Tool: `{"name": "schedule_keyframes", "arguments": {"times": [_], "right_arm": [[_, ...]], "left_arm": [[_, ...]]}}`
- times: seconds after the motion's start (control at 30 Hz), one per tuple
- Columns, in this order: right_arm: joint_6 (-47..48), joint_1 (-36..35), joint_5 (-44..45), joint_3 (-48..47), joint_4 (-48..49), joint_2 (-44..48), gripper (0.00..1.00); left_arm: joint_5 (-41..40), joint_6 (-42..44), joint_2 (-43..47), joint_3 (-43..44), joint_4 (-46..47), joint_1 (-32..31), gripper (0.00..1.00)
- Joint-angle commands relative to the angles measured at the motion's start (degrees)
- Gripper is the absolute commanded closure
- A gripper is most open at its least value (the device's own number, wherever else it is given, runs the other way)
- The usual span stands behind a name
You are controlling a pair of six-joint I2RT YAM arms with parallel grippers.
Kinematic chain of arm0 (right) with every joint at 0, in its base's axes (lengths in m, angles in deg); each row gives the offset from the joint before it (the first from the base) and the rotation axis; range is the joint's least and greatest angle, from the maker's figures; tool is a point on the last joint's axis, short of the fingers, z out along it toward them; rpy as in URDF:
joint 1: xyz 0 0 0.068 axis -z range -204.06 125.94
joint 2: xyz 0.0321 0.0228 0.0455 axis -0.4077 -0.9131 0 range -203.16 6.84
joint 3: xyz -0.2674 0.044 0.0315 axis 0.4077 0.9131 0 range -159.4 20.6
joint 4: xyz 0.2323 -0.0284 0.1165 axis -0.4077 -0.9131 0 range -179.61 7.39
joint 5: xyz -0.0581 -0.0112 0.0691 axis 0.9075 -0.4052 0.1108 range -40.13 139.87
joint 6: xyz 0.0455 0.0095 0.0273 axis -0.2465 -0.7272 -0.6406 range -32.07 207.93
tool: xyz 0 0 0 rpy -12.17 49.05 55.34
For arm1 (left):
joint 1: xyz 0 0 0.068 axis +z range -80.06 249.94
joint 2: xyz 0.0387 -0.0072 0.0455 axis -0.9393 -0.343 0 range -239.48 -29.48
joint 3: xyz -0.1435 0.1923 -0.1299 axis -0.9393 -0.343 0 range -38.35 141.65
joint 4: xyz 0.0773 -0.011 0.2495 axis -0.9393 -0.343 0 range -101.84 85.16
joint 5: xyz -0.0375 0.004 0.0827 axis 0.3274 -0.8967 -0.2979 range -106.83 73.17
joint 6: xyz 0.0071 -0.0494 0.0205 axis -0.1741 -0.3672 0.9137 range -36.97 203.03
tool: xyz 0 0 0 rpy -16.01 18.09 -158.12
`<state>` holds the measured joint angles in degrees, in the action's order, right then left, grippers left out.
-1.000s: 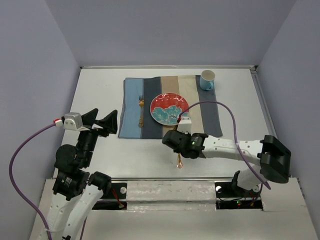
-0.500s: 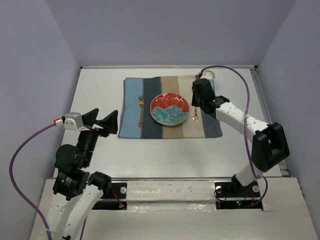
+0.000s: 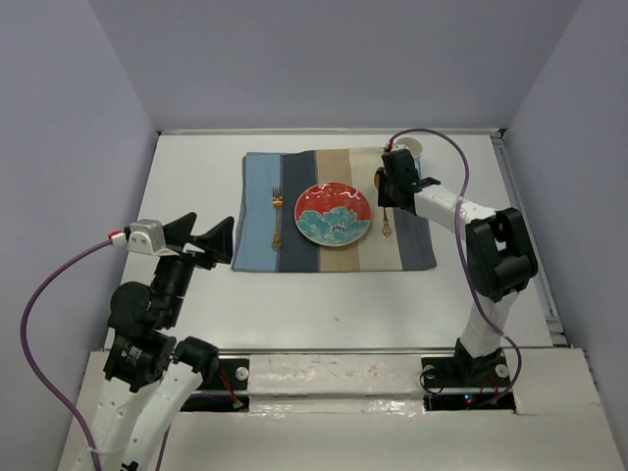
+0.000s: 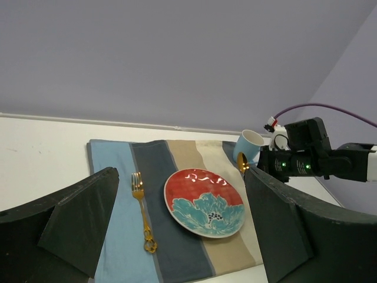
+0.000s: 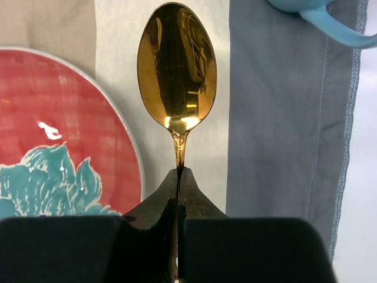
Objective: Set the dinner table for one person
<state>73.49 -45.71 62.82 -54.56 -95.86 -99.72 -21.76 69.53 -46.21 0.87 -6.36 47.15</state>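
The white dinner table (image 3: 191,172) carries a blue, grey and tan striped placemat (image 3: 257,253). On it are a red and teal plate (image 3: 334,214), a gold fork (image 3: 277,218) to its left and a blue mug (image 3: 409,147) at the far right corner. My right gripper (image 5: 179,175) is shut on the neck of a gold spoon (image 5: 177,65), just right of the plate (image 5: 53,124) and low over the mat; whether it touches the mat I cannot tell. The spoon (image 3: 386,224) points its bowl towards the mug (image 5: 321,15). My left gripper (image 3: 206,232) is open and empty, left of the mat.
A metal rail (image 3: 324,355) runs along the table's near edge. Grey walls close in the back and sides. In the left wrist view, the right arm (image 4: 306,158) reaches in beside the mug (image 4: 250,143), past the plate (image 4: 204,202) and fork (image 4: 141,206).
My right gripper carried the spoon from the bare table near the front edge up to the mat, right of the plate. The left arm has not moved.
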Motion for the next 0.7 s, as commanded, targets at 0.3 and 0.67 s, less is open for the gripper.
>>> {"name": "schedule_keyframes", "arguments": {"times": [0.3,0.67], "right_arm": [[0.7,2.3,-3.5,-5.1,3.0,-5.8,1.00],[0.7,2.3,-2.8,-6.1,2.9,-8.4,1.00]], "left_arm": [[0.4,0.8,-1.3,0.2,2.9,-0.1,0.01],[0.4,0.7,-2.2,0.2,2.9,0.1,0.01]]}}
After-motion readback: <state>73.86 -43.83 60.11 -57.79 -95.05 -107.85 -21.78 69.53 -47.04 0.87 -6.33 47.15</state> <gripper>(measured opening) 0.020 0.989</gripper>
